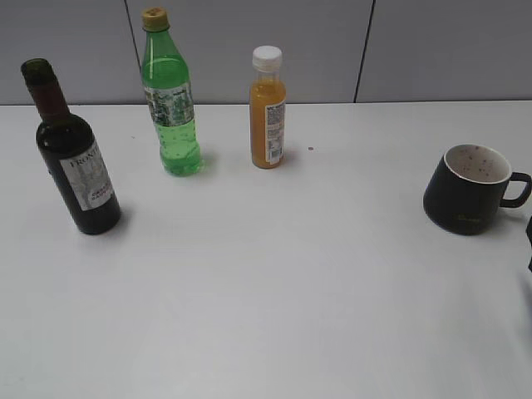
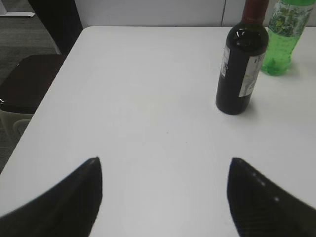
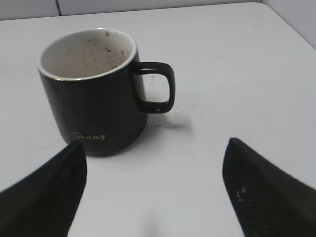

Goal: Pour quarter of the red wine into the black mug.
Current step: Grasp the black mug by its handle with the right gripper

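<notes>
- Wine [image 1: 76,166] stands upright at the far left of the worktop [image 1: 266,274], untouched, its mouth without a visible cap or cork.
- Mug [image 1: 468,189] sits upright at the far right, handle pointing right, well apart from the wine; its speckled inside looks dry, so judging by that, no pouring has been done.
- Left fingers [image 2: 94,170] are spread wide and empty, hovering short of the wine [image 2: 241,74], which stands ahead and to their right in the left wrist view.
- Right fingers [image 3: 74,153] are likewise spread and empty, with the mug [image 3: 96,94] just ahead, toward the left finger.
- Everything is left to do, by my reading: grasp the wine, carry it to the mug, tip out a quarter, set it back.
- Green bottle [image 1: 170,104] and juice bottle [image 1: 268,108] stand behind, between wine and mug but clear of a straight path along the front.
- Hidden or unclear: the wine level cannot be read through the dark glass, so a quarter is hard to judge; the label text is only partly legible.
- In the exterior view neither arm shows properly; only a dark sliver sits at the right edge, and I cannot tell what it is.
- In the left wrist view the wine's neck top is cut off.
</notes>
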`<act>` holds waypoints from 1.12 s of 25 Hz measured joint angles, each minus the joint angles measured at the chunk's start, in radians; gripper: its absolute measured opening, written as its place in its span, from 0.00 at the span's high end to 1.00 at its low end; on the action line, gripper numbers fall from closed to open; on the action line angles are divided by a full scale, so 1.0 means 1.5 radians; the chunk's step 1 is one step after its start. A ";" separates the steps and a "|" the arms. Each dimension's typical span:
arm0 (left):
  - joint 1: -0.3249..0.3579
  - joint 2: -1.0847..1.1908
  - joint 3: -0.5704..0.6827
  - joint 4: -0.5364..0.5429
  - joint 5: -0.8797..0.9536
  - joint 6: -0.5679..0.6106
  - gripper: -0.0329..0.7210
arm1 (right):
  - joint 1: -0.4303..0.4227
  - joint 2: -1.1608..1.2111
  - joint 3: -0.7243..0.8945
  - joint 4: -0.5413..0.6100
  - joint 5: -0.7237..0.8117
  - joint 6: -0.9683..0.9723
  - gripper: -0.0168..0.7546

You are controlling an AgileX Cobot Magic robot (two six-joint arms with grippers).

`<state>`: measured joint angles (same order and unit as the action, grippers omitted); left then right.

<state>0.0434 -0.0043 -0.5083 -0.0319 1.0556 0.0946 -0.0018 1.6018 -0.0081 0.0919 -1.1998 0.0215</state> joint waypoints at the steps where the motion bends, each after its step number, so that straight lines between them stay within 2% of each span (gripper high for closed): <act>1: 0.000 0.000 0.000 0.000 0.000 0.000 0.17 | -0.014 0.007 -0.006 -0.006 -0.001 0.000 0.12; 4: 0.000 0.000 0.000 0.000 0.000 0.000 0.17 | -0.063 0.026 -0.030 -0.061 -0.004 0.015 0.12; 8: 0.000 0.000 0.000 0.000 0.000 0.000 0.17 | -0.165 0.060 -0.066 -0.201 -0.004 0.038 0.12; 11: 0.000 0.000 0.000 0.000 0.000 0.000 0.17 | -0.220 0.084 -0.090 -0.285 -0.006 0.042 0.12; 20: 0.000 0.000 0.000 0.000 0.000 0.000 0.17 | -0.235 0.180 -0.171 -0.352 -0.007 0.042 0.12; 28: 0.000 0.000 0.000 0.000 0.000 0.000 0.17 | -0.236 0.199 -0.203 -0.333 -0.008 0.031 0.12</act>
<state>0.0434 -0.0043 -0.5083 -0.0320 1.0556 0.0946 -0.3558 1.9007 -0.3119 -0.4081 -1.2114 0.0681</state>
